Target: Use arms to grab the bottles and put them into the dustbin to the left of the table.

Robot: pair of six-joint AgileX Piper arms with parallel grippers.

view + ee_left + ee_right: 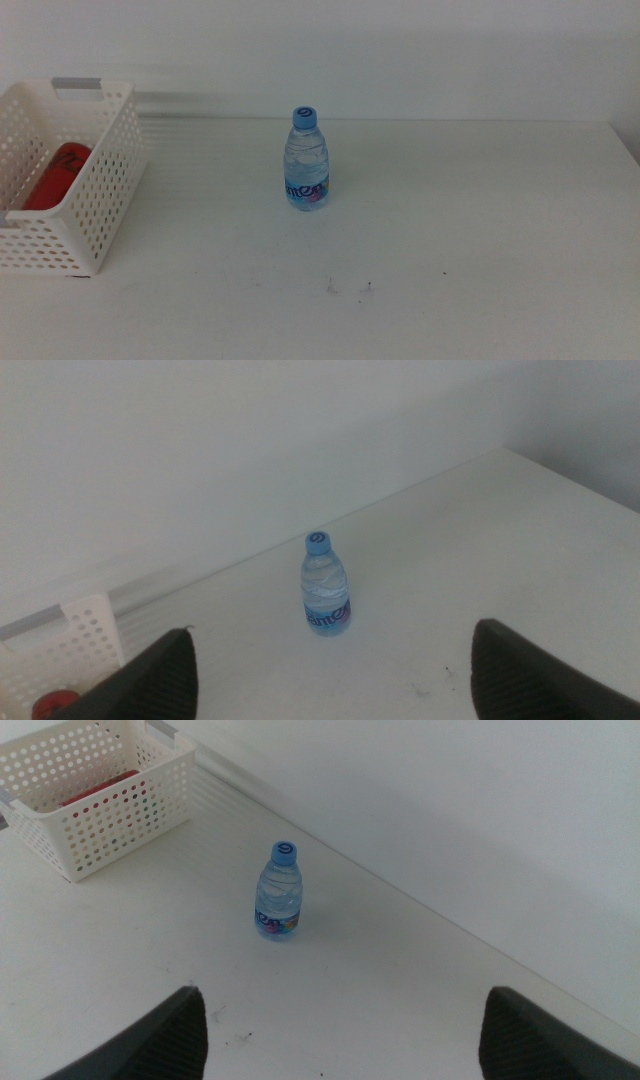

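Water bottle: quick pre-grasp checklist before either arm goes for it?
1. Water bottle upright, blue cap on, standing alone on the table: ok.
2. Space around the bottle free for an approach from either side: ok.
3. Left gripper open, nothing between its jaws, well back from the bottle: ok.
4. Right gripper open, nothing between its jaws, also well back: ok.
5. Dustbin at the table's left, open top, red can lying inside with room beside it: ok.
6. Yellow tea bottle already binned: cannot tell, not visible in any view.
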